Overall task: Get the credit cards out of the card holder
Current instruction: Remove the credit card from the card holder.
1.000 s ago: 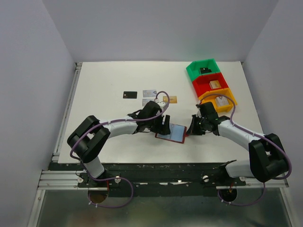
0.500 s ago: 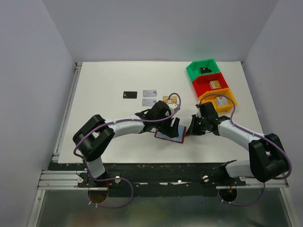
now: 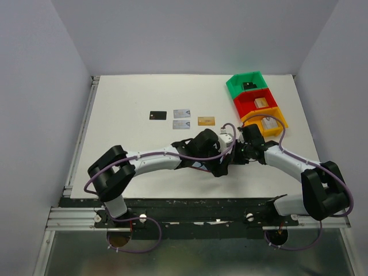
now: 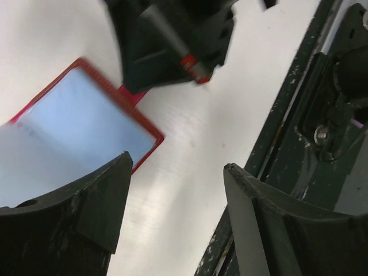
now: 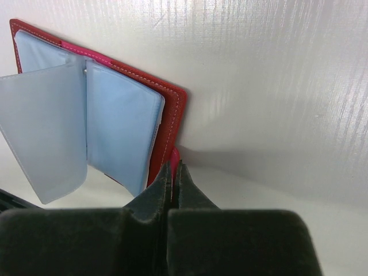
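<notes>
The left arm [image 3: 155, 158] and right arm [image 3: 287, 161] are seen stretched inward, wrists nearly meeting. The left gripper [image 4: 175, 190] is raised, its jaws spread wide. The right gripper [image 5: 173, 172] is pinched shut on the card holder [image 5: 170, 115] tab.

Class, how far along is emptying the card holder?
Done: a black card, two silver cards and a gold card lie on the table. In hand: right gripper pinches the tab of the open card holder; left gripper hovers open over it. Left: any card hidden in the sleeves; none shows.
</notes>
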`<action>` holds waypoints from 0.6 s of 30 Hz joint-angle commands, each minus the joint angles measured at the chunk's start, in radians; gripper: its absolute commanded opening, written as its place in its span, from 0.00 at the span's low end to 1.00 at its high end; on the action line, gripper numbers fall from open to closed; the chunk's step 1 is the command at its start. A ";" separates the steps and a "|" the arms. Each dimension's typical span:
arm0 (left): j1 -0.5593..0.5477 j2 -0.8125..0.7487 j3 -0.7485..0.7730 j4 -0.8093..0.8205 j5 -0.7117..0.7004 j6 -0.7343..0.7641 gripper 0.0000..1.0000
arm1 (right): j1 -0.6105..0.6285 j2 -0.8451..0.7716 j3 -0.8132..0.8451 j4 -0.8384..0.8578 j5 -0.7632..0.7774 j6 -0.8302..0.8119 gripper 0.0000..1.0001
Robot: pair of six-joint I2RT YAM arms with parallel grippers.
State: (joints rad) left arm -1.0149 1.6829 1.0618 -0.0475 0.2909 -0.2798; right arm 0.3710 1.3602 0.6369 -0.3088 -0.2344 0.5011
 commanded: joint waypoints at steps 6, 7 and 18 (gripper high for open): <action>0.241 -0.218 -0.287 0.113 -0.246 -0.278 0.80 | -0.006 0.002 0.007 0.016 -0.020 0.010 0.00; 0.265 -0.224 -0.308 0.120 -0.239 -0.301 0.80 | -0.006 0.001 0.006 0.016 -0.020 0.008 0.00; 0.259 -0.184 -0.298 0.144 -0.170 -0.286 0.80 | -0.006 0.004 0.006 0.019 -0.023 0.010 0.00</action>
State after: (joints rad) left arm -0.7429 1.5196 0.7589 0.0513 0.1097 -0.5632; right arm 0.3710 1.3605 0.6369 -0.3069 -0.2417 0.5037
